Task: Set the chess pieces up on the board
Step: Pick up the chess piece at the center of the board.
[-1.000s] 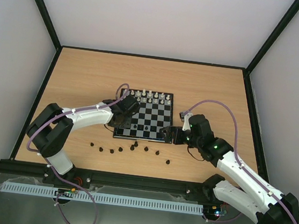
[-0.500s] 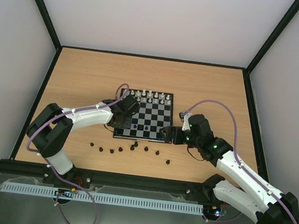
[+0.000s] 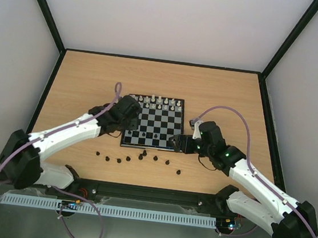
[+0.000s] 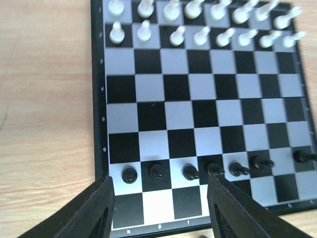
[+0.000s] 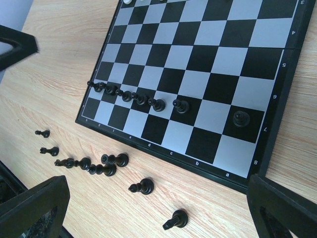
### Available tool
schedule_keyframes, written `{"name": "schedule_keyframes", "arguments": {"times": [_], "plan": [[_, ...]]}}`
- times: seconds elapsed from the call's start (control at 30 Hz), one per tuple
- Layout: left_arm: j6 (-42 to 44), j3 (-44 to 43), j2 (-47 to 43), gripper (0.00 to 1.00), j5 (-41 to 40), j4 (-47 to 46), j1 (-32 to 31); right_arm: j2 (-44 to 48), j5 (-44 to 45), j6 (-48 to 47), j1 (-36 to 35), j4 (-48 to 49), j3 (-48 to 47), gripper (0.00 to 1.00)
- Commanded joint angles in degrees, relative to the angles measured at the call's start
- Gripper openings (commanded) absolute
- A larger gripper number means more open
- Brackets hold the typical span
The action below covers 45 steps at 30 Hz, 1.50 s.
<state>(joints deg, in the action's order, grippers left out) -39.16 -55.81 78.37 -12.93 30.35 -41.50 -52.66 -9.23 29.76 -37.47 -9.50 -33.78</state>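
The board (image 3: 159,122) (image 4: 198,94) lies mid-table. White chess pieces (image 4: 203,22) fill its two far rows. Several black pawns (image 4: 189,172) (image 5: 157,104) stand in its second-nearest row. In the left wrist view my left gripper (image 4: 159,184) hangs open above the board's near-left corner (image 3: 131,123), and nothing is between its fingers (image 4: 94,208). My right gripper (image 5: 158,198) (image 3: 178,142) is wide open and empty at the board's near-right corner. Below it, several loose black pieces (image 5: 142,186) (image 3: 141,157) lie tipped over on the table.
The loose black pieces are strung along the wooden table (image 3: 83,81) between the board's near edge and the arm bases. Black frame rails (image 3: 36,111) and white walls close the table in on three sides.
My left gripper has opened and drawn up and back from the board's near-left corner, and its arm has swung out to the left. The right arm has barely moved.
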Motion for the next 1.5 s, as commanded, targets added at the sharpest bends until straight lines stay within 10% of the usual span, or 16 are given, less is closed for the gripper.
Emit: {"name": "schedule_keyframes", "arguments": {"times": [0.0,0.2,1.47], "plan": [[0.92,2.74,-6.61,0.59,-0.31,-3.03,-0.25,-0.45,-0.95,-0.84,0.12,0.86,0.79,0.98],[0.43,7.12,-11.68,0.98,-1.14,-8.21,-0.25,-1.57,-1.05,-0.84,0.12,1.23,0.87,0.99],[-1.28,22.26,-23.68,0.99,3.38,-19.67,-0.25,-6.58,0.91,-1.23,-0.32,0.49,1.49,0.99]]}}
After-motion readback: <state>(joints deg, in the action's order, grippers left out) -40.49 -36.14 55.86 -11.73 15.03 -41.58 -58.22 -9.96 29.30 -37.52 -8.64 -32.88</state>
